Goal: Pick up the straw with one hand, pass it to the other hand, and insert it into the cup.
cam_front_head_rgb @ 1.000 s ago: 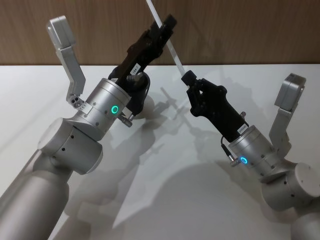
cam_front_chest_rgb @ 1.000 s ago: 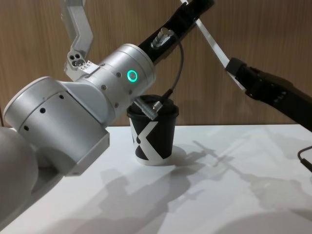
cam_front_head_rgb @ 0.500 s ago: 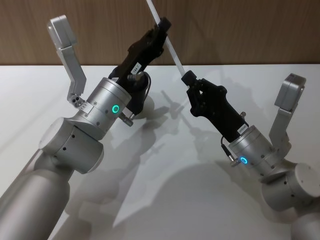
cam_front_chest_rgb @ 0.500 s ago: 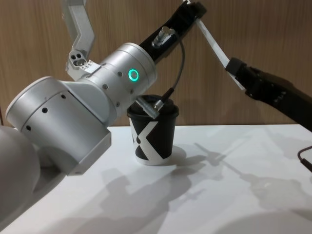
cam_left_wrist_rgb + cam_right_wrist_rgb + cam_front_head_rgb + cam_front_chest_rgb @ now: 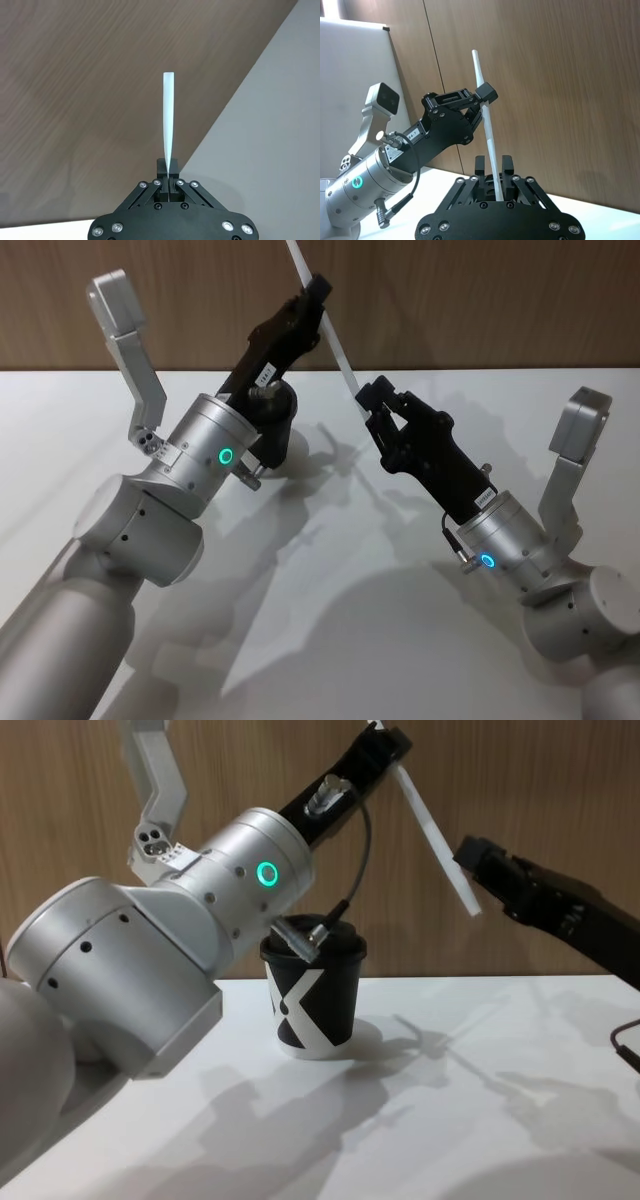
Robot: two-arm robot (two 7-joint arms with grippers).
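Chest view: left hand [image 5: 388,740] tight on the upper straw [image 5: 430,835], right hand [image 5: 472,853] open beside its lower end.

The straw [image 5: 432,838], clamped in the left gripper [image 5: 385,740], slants down between the parted fingers of the right gripper [image 5: 493,162], so that gap is taken. Under the left gripper its own arm [image 5: 230,890] crosses above the cup [image 5: 312,995], and a plug [image 5: 298,934] seems to hang just over the lid [image 5: 348,944], barring a straight drop. Below the right gripper the table [image 5: 500,1100] lies bare, with free air between that gripper and the cup.
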